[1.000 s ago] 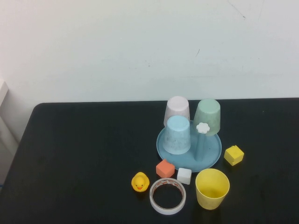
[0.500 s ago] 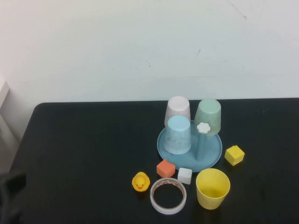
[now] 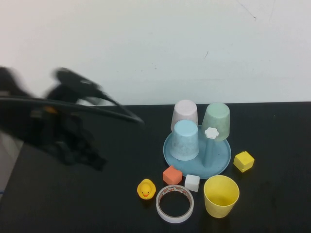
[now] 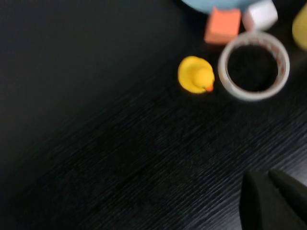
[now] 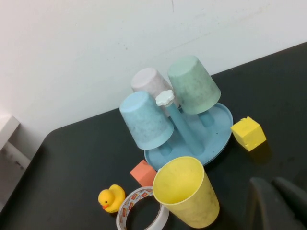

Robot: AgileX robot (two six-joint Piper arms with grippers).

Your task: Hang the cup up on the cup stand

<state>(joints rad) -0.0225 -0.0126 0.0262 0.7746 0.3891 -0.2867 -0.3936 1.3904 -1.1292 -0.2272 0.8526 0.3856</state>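
Cup point(image 5: 187, 192) well away from right gripper point(image 5: 278, 203), left gripper point(image 4: 273, 199) far

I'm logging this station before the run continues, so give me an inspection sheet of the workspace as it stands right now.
Surface: black table, no spills seen.
Job's things: yellow cup upright on the table, near side of the cup stand; the stand already carries three inverted cups.
Clutter: rubber duck, tape roll, orange block, white block, yellow block.
Grippers: left gripper shut, empty, above bare table left of the duck; right gripper shut, empty, raised well away from the yellow cup, not touching it.
Cables: dark blurred lines along the left arm, cannot tell.
Surroundings: plain white wall.
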